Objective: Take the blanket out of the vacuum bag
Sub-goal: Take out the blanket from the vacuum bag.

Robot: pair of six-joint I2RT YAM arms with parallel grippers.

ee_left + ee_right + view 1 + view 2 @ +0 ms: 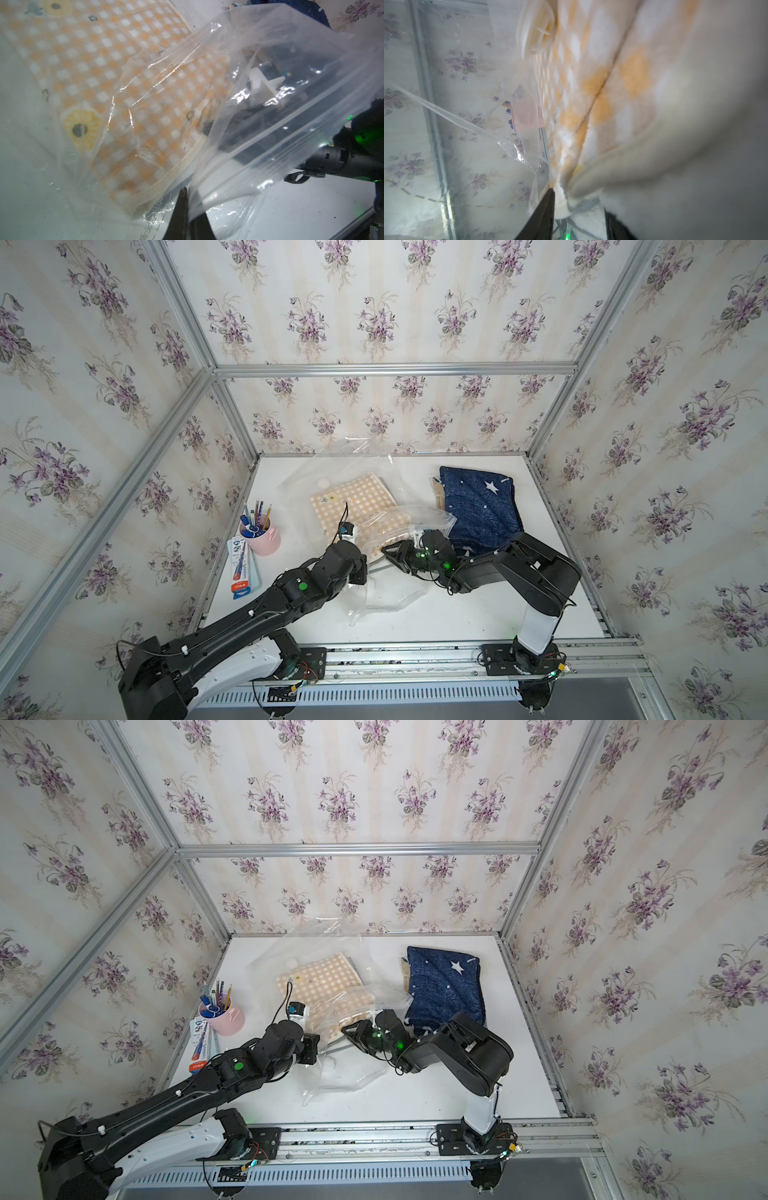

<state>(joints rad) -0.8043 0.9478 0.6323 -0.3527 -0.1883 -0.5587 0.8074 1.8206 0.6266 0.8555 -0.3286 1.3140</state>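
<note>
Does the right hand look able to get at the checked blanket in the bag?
Probably yes. The left hand pinches the top layer of the bag, so the mouth gapes; the right hand sits inside, at the edge of the blanket, no plastic visibly between.

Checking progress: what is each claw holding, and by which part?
Left claw: vacuum bag, at its zip edge. Right claw: around the checked blanket, at its hem; grip unclear.

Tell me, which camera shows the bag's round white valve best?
The right wrist view: the valve is close up, its cross ribs plain. In both top views it is a faint pale spot. The left wrist view does not show it.
</note>
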